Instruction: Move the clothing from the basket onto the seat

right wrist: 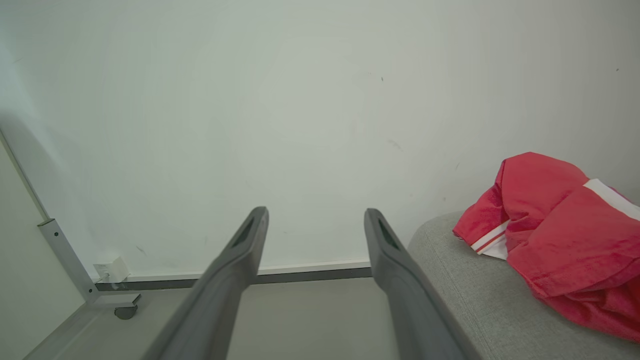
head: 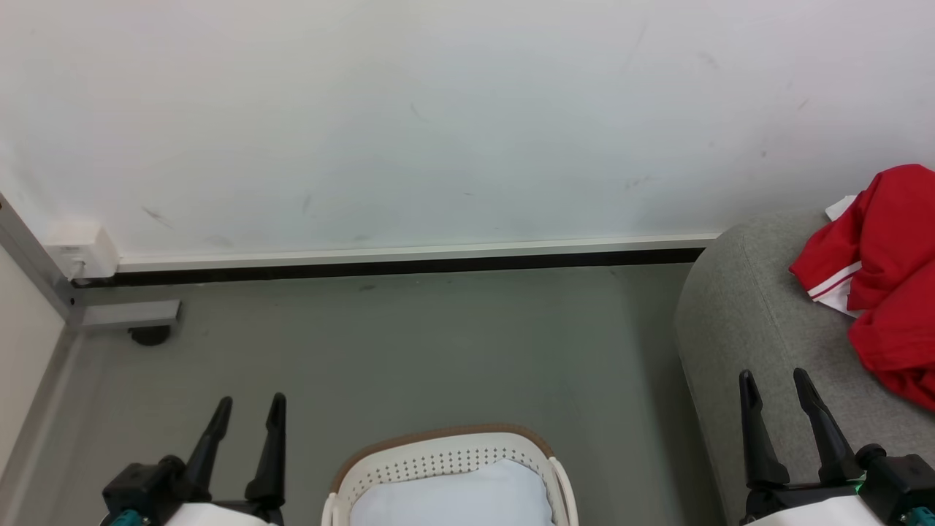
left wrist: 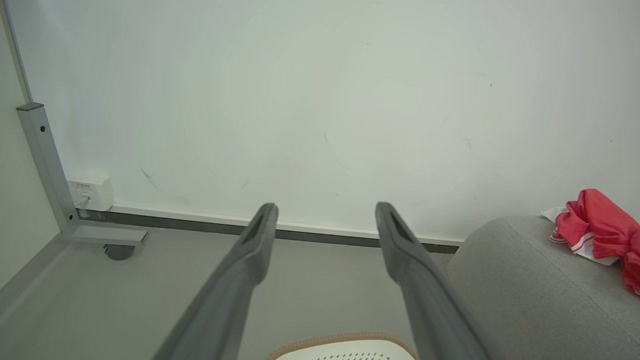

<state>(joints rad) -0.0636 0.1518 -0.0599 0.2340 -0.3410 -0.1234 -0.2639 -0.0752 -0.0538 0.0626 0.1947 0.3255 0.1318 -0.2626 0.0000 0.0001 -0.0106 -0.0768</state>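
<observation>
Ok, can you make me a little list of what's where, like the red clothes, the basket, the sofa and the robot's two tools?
red clothes: bunched in a heap on the sofa, white stripes showing
sofa: grey, on the robot's right
basket: white with a brown rim, on the floor in front of the robot
pale cloth: lying inside the basket
left tool: open, holding nothing
right tool: open, holding nothing, over the sofa's near edge

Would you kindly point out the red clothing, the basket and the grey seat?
clothing [head: 895, 234]: head view, on its red fabric.
basket [head: 438, 460]: head view, on its perforated back wall.
seat [head: 745, 321]: head view, on its bare grey top.
</observation>
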